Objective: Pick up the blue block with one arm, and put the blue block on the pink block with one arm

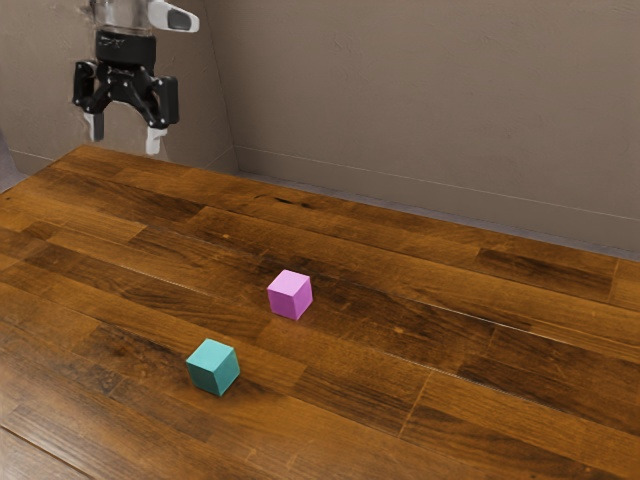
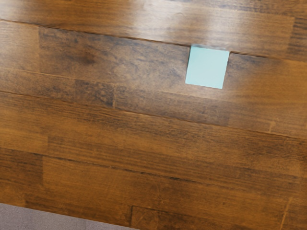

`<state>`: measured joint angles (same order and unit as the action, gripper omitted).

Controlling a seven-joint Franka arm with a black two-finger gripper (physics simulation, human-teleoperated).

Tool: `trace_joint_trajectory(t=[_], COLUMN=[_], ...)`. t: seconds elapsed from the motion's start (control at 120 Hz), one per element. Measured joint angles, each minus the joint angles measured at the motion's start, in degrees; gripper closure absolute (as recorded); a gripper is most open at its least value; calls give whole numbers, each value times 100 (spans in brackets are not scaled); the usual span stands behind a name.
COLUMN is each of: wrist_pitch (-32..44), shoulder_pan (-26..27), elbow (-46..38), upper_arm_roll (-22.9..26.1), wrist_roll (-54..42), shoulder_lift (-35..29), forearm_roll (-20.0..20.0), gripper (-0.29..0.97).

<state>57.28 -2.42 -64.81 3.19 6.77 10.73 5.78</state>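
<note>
A teal-blue block (image 1: 212, 366) rests on the wooden floor toward the front of the exterior view. Behind it and a little to the exterior view's right sits a pink block (image 1: 290, 294), apart from it. High at the upper left of the exterior view my gripper (image 1: 123, 133) hangs open with nothing between its fingers, far above and behind both blocks. In the wrist view the blue block (image 2: 207, 67) appears as a pale square on the planks, seen from well above.
Dark wooden planks (image 1: 420, 330) stretch across the whole work surface. A beige wall with a baseboard (image 1: 430, 185) runs along the back. A grey strip (image 2: 43, 218) borders the planks in the wrist view.
</note>
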Motion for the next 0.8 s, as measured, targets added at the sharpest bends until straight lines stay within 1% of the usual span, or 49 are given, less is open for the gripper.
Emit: trace_joint_trajectory(t=[0.133, 0.217, 0.3, 0.342, 0.408, 0.508, 0.608, 0.717, 0.8], wrist_pitch=[877, 1253, 1614, 2017, 2693, 3781, 4902, 6196, 6853], shoulder_pan=[-1, 19, -7, -5, -2, 29, -45, -7, 80], elbow=[-196, -962, -1386, -1694, -2640, -4040, -4854, -5861, -6209], upper_arm_roll=[62, -15, -61, -69, -73, -248, -273, -158, -132], wrist_roll=[339, 586, 668, 391, -123, -975, -1747, -2399, -2641], shoulder_lift=[132, -65, -207, -208, -314, -499, -547, -762, -883], forearm_roll=[-25, -102, -119, -76, -65, -556, -809, -871, -891], gripper=[0, 0, 0, 0, 0, 0, 0, 0, 0])
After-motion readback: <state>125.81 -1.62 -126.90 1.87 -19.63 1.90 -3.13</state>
